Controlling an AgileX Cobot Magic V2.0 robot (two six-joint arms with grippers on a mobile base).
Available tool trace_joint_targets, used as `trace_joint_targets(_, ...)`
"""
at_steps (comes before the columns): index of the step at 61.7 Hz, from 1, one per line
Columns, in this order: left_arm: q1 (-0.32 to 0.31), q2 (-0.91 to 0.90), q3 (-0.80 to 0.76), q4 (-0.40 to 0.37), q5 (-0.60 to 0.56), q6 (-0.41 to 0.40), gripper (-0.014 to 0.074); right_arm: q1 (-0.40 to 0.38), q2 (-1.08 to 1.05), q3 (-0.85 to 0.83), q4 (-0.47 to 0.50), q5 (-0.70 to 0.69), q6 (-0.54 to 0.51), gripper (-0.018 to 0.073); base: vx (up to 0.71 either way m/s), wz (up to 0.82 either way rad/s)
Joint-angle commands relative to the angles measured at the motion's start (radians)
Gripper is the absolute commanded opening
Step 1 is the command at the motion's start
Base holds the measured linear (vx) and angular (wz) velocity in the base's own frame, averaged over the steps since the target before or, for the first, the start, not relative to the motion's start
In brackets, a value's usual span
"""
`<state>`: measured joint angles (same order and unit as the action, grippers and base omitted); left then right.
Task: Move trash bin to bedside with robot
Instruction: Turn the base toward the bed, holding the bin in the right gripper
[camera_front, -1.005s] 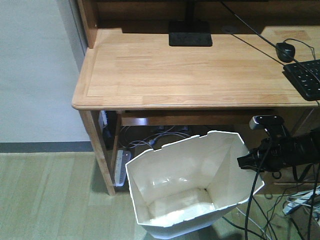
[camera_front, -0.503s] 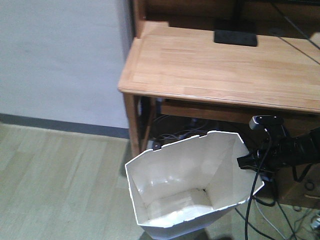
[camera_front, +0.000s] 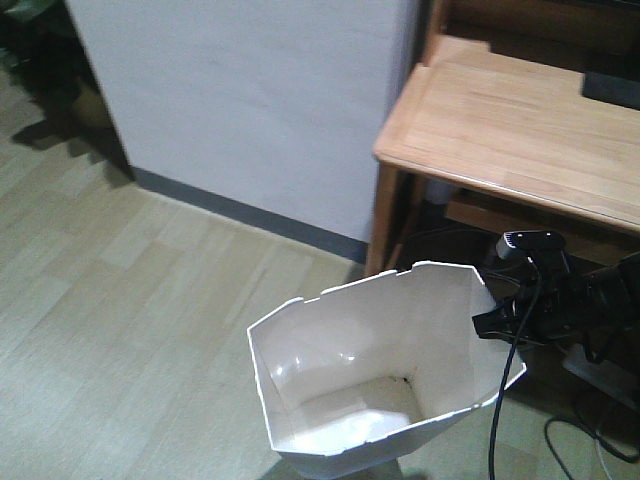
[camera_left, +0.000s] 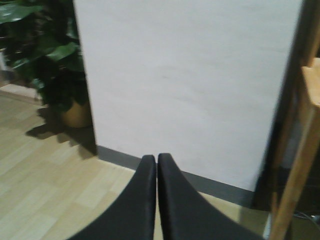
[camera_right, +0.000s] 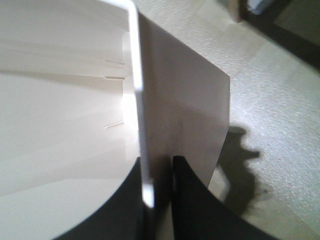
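The white faceted trash bin (camera_front: 370, 370) hangs at the bottom centre of the front view, its cream inside facing up. My right gripper (camera_front: 487, 322) is shut on the bin's right rim, one finger inside and one outside the wall; the right wrist view shows the rim (camera_right: 136, 100) running between the black fingers (camera_right: 192, 200). My left gripper (camera_left: 157, 161) is shut and empty, pointing at a white wall. The bed is out of view.
A light wooden desk (camera_front: 500, 130) stands at the upper right, its leg (camera_front: 383, 220) close behind the bin. A white wall panel (camera_front: 240, 100) with a dark baseboard fills the back. Wood floor (camera_front: 120, 300) spreads left. A potted plant (camera_left: 55, 75) stands at far left. Cables trail at the lower right.
The view has swung left: the desk slid to the right and wall and floor came in on the left. The bin stays in the same place in view, still held.
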<state>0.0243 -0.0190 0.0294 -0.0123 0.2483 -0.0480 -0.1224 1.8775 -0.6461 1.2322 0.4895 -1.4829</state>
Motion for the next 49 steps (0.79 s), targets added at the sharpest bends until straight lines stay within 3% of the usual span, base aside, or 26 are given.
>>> trace_joint_targets(1,-0.002,-0.01,0.029,-0.004,-0.07,-0.008,-0.0006,-0.004,-0.057,-0.021,0.079,0.156,0.017,-0.0003,-0.12,0.54)
trace_joint_targets(49,-0.002,-0.01,0.029,-0.004,-0.07,-0.008,-0.0006,-0.004,-0.057,-0.021,0.079,0.156,0.017,-0.0003,-0.02,0.43)
